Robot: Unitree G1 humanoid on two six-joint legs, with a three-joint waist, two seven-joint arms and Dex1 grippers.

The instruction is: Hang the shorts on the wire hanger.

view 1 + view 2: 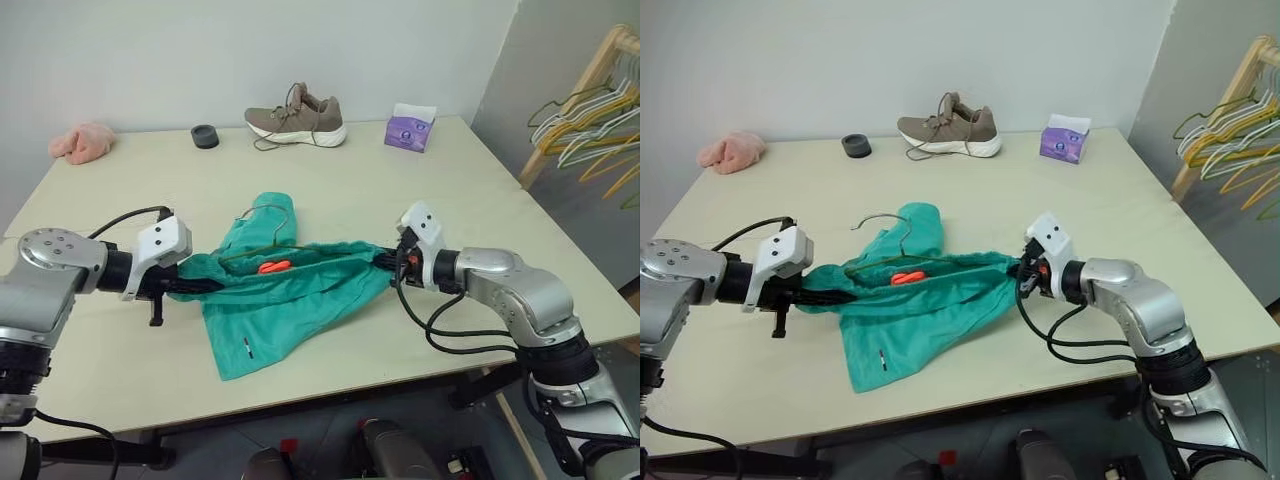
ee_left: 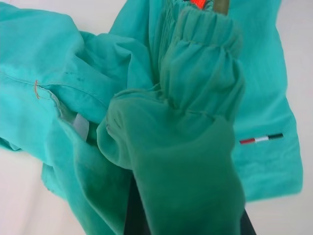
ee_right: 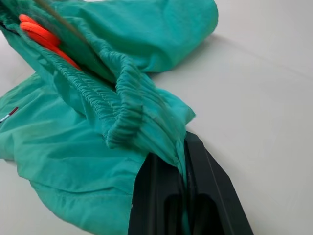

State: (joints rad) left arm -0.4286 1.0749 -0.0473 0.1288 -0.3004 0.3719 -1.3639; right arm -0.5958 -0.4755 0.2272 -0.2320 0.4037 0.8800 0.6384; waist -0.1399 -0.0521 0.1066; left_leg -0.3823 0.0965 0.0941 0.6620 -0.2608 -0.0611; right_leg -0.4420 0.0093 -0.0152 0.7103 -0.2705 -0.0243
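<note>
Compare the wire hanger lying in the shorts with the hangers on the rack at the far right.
The wire hanger is single, olive-green, and is held up off the table, tucked into the shorts. The rack hangers are several, yellow, green and white, bunched together and hanging from a wooden rack. Both kinds are thin bent wire with hooks.

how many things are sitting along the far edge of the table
4: pink cloth at the far left, black round object, shoe in the middle, tissue box toward the right.

head stereo: high, fwd-down, table (image 1: 520, 230) | wrist cams: close on shorts (image 2: 195, 98)
</note>
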